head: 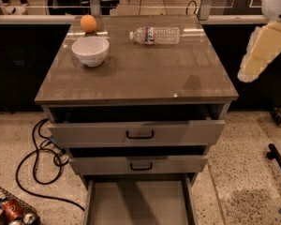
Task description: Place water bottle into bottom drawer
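Note:
The water bottle (154, 35) lies on its side at the back of the brown cabinet top (140, 74), white cap to the left. The bottom drawer (138, 205) is pulled out at the lower edge of the view and its flat floor is bare. My gripper (258, 50) shows as a cream-coloured part of the arm at the far right. It hangs in the air beside the cabinet's right edge, well to the right of the bottle and apart from it.
A white bowl (90, 50) and an orange (88, 23) stand at the back left of the top. The top drawer (136, 132) and middle drawer (138, 164) are partly pulled out. Black cables (37, 158) and a wire basket of cans (9, 211) lie on the floor at left.

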